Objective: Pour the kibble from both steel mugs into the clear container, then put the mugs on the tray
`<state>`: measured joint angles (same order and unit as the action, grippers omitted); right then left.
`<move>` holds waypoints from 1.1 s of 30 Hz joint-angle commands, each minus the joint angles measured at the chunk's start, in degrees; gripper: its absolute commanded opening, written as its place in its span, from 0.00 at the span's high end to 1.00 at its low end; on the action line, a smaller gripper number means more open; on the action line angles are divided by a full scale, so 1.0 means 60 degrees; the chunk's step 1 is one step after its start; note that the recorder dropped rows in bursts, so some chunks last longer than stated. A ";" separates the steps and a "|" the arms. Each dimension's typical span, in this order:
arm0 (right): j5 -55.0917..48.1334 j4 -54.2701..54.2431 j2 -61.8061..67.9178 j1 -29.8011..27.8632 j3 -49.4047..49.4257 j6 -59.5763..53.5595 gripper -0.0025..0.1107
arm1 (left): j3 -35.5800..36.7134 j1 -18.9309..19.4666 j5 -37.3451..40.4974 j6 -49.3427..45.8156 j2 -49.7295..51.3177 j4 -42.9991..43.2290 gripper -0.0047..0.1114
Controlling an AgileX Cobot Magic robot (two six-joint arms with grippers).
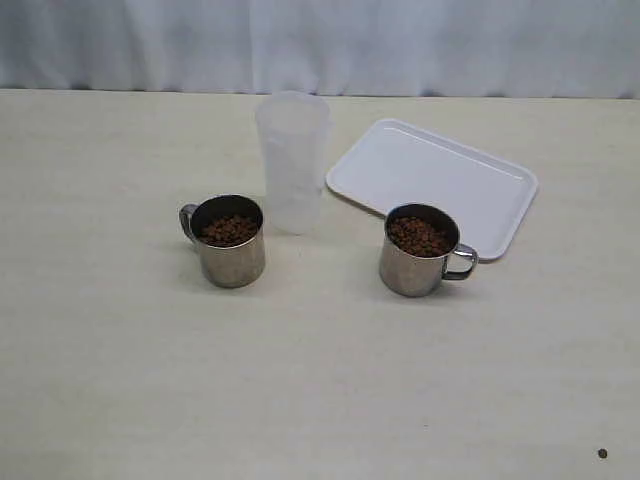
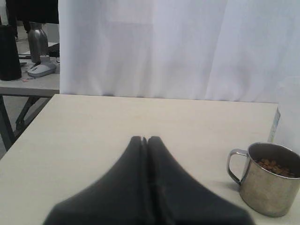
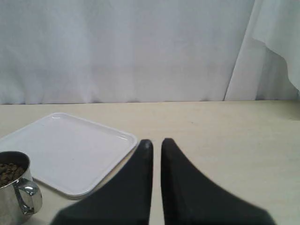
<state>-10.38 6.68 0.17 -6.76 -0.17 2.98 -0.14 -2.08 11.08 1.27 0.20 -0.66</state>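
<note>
Two steel mugs stand upright on the table, both holding brown kibble (image 1: pixel 228 230). The left mug (image 1: pixel 230 242) has its handle pointing left, the right mug (image 1: pixel 420 250) has its handle pointing right. The clear container (image 1: pixel 292 160) stands upright and empty behind and between them. The white tray (image 1: pixel 470 180) lies empty at the back right. My left gripper (image 2: pixel 144 138) is shut on nothing, with the left mug (image 2: pixel 272 185) off to its side. My right gripper (image 3: pixel 156 141) is shut but for a thin slit and empty, near the tray (image 3: pixel 70 150) and the right mug (image 3: pixel 16 192). Neither gripper shows in the exterior view.
A white curtain (image 1: pixel 320 40) hangs along the table's far edge. A small dark speck (image 1: pixel 602 453) lies near the front right corner. In the left wrist view a second table (image 2: pixel 28 82) with a mouse and a flask stands beyond the table's edge.
</note>
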 commanded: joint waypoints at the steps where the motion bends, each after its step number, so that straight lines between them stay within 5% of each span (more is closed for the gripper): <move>1: 0.0057 -0.0006 -0.0028 -0.0080 0.0028 0.0040 0.94 | 0.0023 0.0012 -0.0115 0.0000 -0.0033 0.0008 0.96; 11: 0.3001 -0.0290 -0.0028 -0.0080 0.0028 0.0150 0.94 | 0.0023 0.0012 -0.0115 0.0000 -0.0033 0.0008 0.96; 13: 0.3706 -0.1114 -0.0028 -0.0063 0.0028 0.1683 0.94 | 0.0023 0.0012 -0.0115 0.0000 -0.0033 0.0008 0.96; 15: 0.3490 0.0543 0.0007 0.0025 0.0028 0.4264 0.94 | 0.0023 0.0012 -0.0115 0.0000 -0.0033 0.0008 0.96; 18: 0.5083 0.7608 0.2322 0.1309 0.0028 0.9087 0.94 | 0.0023 0.0012 -0.0115 0.0000 -0.0033 0.0008 0.96; 19: 0.5681 0.9017 0.3200 0.1660 0.0028 0.9378 0.94 | 0.0023 0.0012 -0.0115 0.0000 -0.0033 0.0008 0.96; 24: 0.6281 0.7415 0.7201 0.2482 0.0028 0.7758 0.94 | 0.0023 0.0012 -0.0062 0.0000 -0.0033 0.0008 0.96; 28: 0.8604 0.5916 1.0078 0.2491 0.0028 0.4853 0.94 | 0.0023 0.0012 -0.0052 0.0000 -0.0033 0.0008 0.96; 33: 0.8705 0.6099 1.2903 0.2491 -0.1253 0.4972 0.84 | 0.0023 0.0012 -0.0052 0.0000 -0.0033 0.0008 0.96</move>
<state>40.72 43.79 70.29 8.06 -3.68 33.75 -0.14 -2.08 11.08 1.27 0.20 -0.66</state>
